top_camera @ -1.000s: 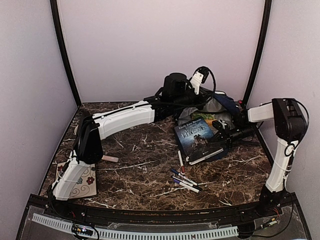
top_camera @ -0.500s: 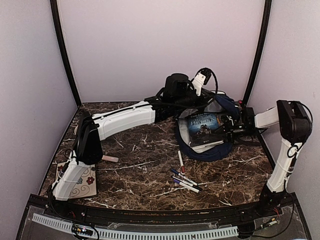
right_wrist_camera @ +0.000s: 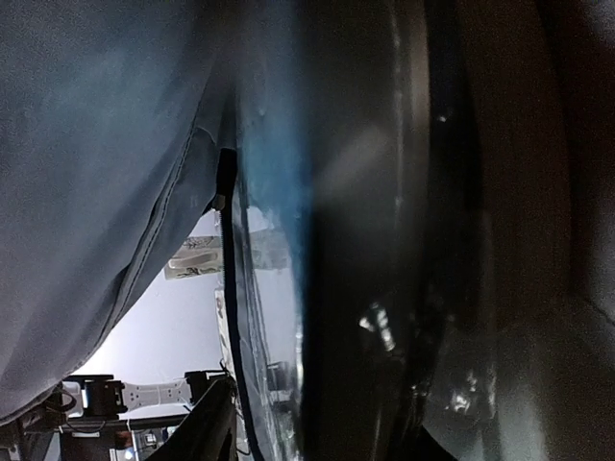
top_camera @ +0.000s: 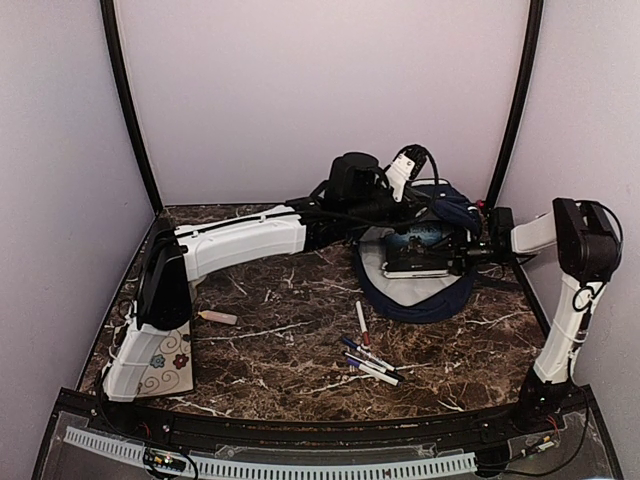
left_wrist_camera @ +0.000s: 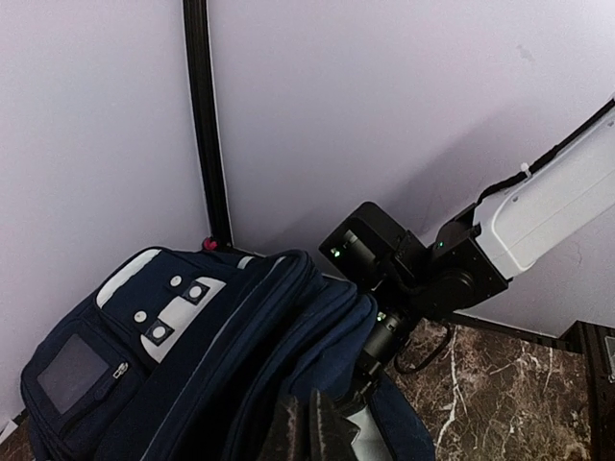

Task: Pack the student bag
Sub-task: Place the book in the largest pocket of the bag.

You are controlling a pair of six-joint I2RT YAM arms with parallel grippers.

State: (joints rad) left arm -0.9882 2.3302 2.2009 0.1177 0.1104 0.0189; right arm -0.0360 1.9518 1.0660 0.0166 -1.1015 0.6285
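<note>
One bag lies at the back right of the table, close to the corner, its mouth open and the pale lining showing. One book lies flat inside the opening. There are two arms. The left gripper is clenched on the bag's upper fabric edge and holds it up; the left wrist view shows the white studded patch and a front pocket below it. The right gripper is at the bag's mouth, by the book's right edge; its own camera gives mostly blur and close bag fabric, so I cannot tell whether it is released or grasping. On the bare table in front of the bag lie pens: one alone, then a tight cluster of at least three. One small pale block lies near the left arm, and one flowered pouch sits under that arm
</note>
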